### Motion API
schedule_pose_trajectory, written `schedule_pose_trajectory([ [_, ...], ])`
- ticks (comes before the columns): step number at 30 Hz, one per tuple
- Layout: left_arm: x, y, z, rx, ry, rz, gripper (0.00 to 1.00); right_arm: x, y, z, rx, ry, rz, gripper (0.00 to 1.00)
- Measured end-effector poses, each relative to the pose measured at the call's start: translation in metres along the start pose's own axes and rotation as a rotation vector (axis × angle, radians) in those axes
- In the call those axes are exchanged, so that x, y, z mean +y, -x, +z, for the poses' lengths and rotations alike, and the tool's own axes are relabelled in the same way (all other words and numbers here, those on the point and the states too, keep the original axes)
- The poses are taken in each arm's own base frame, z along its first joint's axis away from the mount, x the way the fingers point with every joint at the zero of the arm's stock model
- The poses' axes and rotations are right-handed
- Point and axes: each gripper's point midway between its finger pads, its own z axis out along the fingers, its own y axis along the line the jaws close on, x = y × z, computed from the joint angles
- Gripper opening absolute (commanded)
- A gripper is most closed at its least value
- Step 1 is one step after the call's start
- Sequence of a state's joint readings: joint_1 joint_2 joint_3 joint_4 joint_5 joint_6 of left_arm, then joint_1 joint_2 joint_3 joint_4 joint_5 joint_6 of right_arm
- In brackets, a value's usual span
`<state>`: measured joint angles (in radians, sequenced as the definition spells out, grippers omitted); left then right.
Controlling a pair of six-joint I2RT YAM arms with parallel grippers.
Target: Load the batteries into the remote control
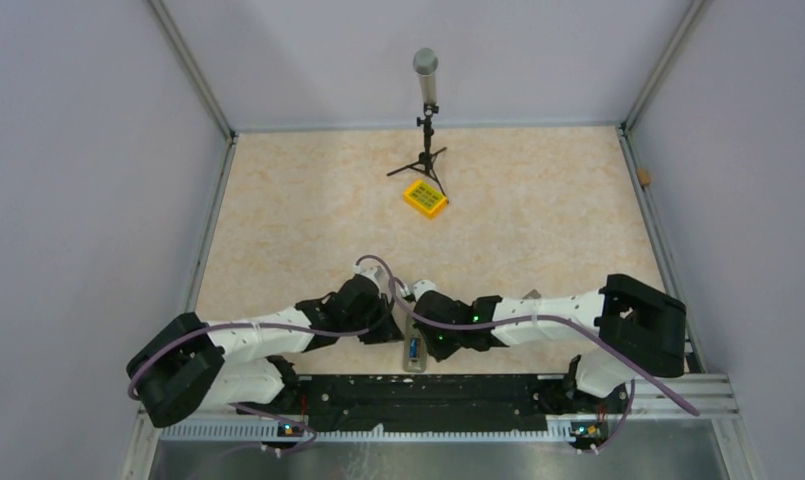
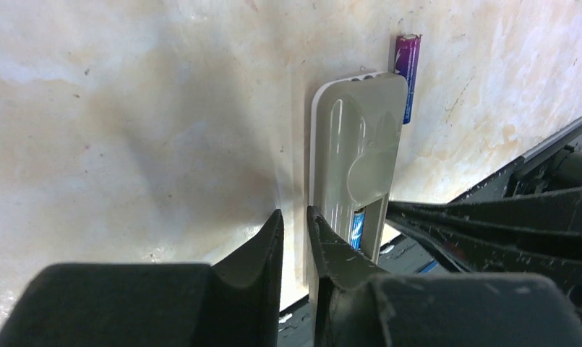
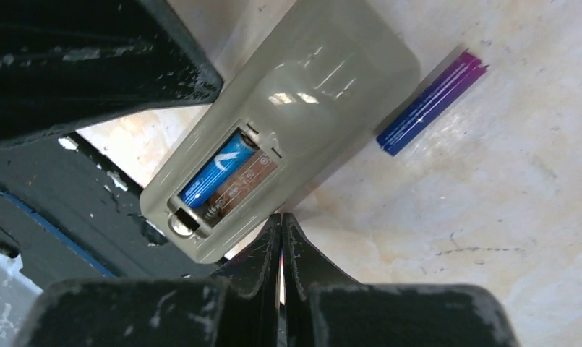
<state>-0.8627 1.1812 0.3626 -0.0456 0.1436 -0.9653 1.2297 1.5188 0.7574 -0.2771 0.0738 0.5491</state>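
Observation:
The remote control point(image 1: 414, 350) lies back-up at the table's near edge, and also shows in the left wrist view point(image 2: 356, 144) and the right wrist view point(image 3: 309, 87). Its battery bay is open, with one blue battery point(image 3: 217, 170) seated in it next to an empty slot. A second blue-purple battery point(image 3: 431, 103) lies loose on the table by the remote's far end point(image 2: 408, 76). My left gripper point(image 2: 293, 220) is nearly shut and empty, at the remote's left edge near the bay. My right gripper point(image 3: 281, 219) is shut and empty, its tips at the remote's right edge.
A yellow square box with green keys point(image 1: 425, 198) lies far back by a small tripod holding a grey cylinder point(image 1: 426, 100). The black base rail point(image 1: 418, 390) runs right under the remote's near end. Grey walls close both sides.

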Motion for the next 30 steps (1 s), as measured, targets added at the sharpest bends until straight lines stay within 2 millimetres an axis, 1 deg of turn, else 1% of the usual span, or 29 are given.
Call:
schedule_pose_trajectory([
  [9, -0.007, 0.010, 0.008, -0.017, -0.004, 0.039, 0.20, 0.017, -0.008, -0.003, -0.007, 0.038, 0.016, 0.00],
  [15, -0.013, 0.015, 0.014, -0.018, -0.020, 0.068, 0.21, 0.024, -0.002, -0.003, -0.029, 0.061, 0.044, 0.00],
  [20, -0.017, 0.019, 0.017, -0.018, -0.020, 0.095, 0.24, 0.029, 0.001, -0.002, -0.043, 0.074, 0.059, 0.00],
  [26, -0.018, 0.021, 0.017, -0.024, -0.022, 0.121, 0.27, 0.029, -0.004, 0.006, -0.028, 0.066, 0.055, 0.00],
  [30, -0.015, 0.024, 0.015, -0.037, -0.009, 0.128, 0.30, 0.033, 0.003, 0.010, -0.039, 0.065, 0.055, 0.00],
])
